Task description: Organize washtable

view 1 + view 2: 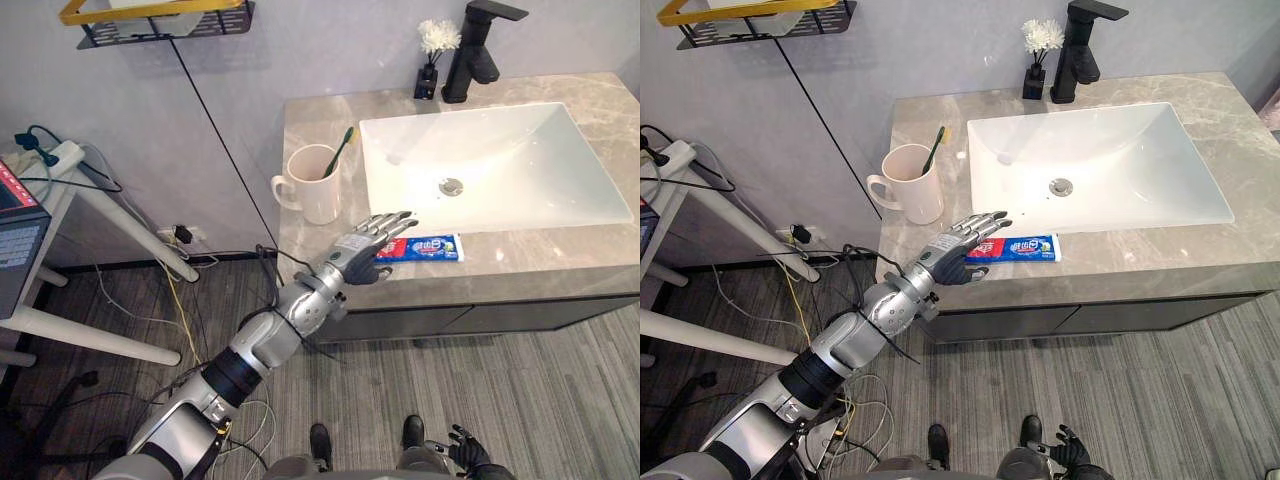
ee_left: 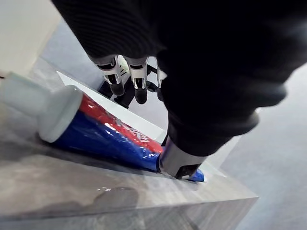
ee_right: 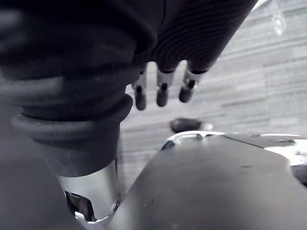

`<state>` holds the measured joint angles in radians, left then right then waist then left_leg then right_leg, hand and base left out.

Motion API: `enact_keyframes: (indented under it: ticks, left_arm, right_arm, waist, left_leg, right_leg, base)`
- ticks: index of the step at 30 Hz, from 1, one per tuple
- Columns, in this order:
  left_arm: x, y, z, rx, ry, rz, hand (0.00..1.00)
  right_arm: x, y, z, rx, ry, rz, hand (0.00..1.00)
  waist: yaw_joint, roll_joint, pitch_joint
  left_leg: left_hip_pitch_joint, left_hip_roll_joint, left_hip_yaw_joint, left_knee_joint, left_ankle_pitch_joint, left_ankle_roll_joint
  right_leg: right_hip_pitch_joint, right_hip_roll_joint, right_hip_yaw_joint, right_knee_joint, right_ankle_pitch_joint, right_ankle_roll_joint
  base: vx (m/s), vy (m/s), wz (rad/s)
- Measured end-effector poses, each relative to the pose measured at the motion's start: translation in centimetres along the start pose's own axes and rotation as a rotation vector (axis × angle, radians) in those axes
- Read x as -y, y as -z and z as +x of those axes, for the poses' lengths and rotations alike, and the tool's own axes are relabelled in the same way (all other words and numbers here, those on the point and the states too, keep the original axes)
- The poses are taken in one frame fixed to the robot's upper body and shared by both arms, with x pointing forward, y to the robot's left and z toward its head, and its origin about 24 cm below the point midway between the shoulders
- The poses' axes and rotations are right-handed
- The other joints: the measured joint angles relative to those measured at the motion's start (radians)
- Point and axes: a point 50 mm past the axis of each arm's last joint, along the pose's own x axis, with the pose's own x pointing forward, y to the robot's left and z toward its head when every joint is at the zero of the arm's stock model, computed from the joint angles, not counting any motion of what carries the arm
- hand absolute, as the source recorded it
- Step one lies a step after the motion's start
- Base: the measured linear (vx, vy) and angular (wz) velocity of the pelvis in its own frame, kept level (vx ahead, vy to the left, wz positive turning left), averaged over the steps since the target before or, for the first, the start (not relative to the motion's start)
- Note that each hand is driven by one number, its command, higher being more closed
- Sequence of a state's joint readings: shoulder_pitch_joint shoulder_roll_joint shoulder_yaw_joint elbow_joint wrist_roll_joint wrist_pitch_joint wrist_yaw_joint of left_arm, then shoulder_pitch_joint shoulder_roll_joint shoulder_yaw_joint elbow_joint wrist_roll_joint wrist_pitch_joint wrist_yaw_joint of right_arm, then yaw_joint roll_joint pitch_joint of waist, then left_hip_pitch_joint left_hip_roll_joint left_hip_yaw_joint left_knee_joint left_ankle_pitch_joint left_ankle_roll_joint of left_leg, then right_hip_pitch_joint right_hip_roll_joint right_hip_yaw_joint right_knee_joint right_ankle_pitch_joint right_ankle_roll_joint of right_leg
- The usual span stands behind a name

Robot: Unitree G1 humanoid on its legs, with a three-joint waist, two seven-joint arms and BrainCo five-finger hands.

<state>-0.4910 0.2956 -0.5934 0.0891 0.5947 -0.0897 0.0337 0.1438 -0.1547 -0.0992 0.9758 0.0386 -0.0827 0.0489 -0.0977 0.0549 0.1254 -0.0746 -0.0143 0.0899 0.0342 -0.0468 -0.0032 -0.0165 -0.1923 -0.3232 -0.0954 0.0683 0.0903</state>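
A red and blue toothpaste tube [image 1: 428, 247] with a white cap [image 2: 57, 111] lies on the grey stone washtable [image 1: 560, 262], in front of the white sink [image 1: 500, 190]. My left hand [image 1: 362, 248] hovers over the tube's cap end, open, with straight fingers [image 2: 139, 81] above it and the thumb [image 2: 178, 163] down by the tube's body [image 2: 108, 136]. A cream mug [image 1: 315, 190] holding a green toothbrush [image 1: 340, 150] stands just behind the hand. My right hand [image 1: 470, 452] hangs low beside the body, fingers [image 3: 163, 92] relaxed and holding nothing.
A black faucet [image 1: 478, 45] and a small dark vase of white flowers [image 1: 432, 60] stand behind the sink. A wire shelf [image 1: 165, 20] hangs on the wall at upper left. A white table [image 1: 90, 190] and loose cables [image 1: 185, 300] lie to the left.
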Motion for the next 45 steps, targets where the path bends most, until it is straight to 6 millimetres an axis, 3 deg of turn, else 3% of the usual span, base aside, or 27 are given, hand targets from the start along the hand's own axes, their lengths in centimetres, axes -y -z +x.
enact_keyframes:
  ticks: [10,11,23,32,45]
  left_arm:
    - [0.0,1.2,-0.1,-0.059,-0.017,0.050,0.00]
    - [0.0,1.3,0.0,-0.061,-0.017,0.053,1.00]
    - [-1.7,1.9,1.4,-0.021,-0.005,0.180,1.00]
    - [-4.0,1.4,0.6,0.050,-0.050,0.260,1.00]
    - [-3.2,2.0,-0.6,-0.012,-0.182,0.373,1.00]
  right_arm:
    - [-0.4,-0.8,0.0,0.035,-0.017,-0.024,0.00]
    - [-0.4,-0.8,0.0,0.037,-0.018,-0.024,0.00]
    - [-1.2,-2.8,0.1,0.121,-0.049,-0.044,0.00]
    - [-0.7,-3.7,-0.2,0.189,-0.044,-0.035,0.00]
    - [-0.7,-4.2,-0.4,0.241,-0.052,-0.060,0.00]
  waist:
    - [0.000,-0.013,0.008]
    - [0.000,-0.015,0.009]
    - [-0.001,-0.032,0.032]
    - [-0.006,-0.001,0.076]
    - [-0.028,0.018,0.085]
  left_leg:
    - [-0.001,0.002,0.012,-0.002,0.000,0.000]
    - [-0.001,0.002,0.013,-0.002,0.000,0.000]
    - [-0.035,0.012,0.050,0.007,-0.002,-0.003]
    - [-0.086,0.031,0.064,0.065,-0.027,-0.014]
    - [-0.083,0.032,0.059,0.101,-0.044,-0.012]
  right_leg:
    - [-0.008,0.000,0.012,-0.002,0.003,0.004]
    - [-0.008,0.000,0.014,-0.002,0.003,0.005]
    - [-0.059,0.008,0.055,-0.002,0.020,0.005]
    - [-0.094,0.019,0.084,0.011,0.022,0.004]
    - [-0.082,0.020,0.082,0.025,0.018,-0.002]
  base:
    - [-0.03,-0.015,-0.03]
    - [-0.05,-0.022,-0.07]
    - [-0.04,-0.020,-0.10]
    - [-0.03,-0.022,-0.07]
    - [-0.03,-0.006,0.00]
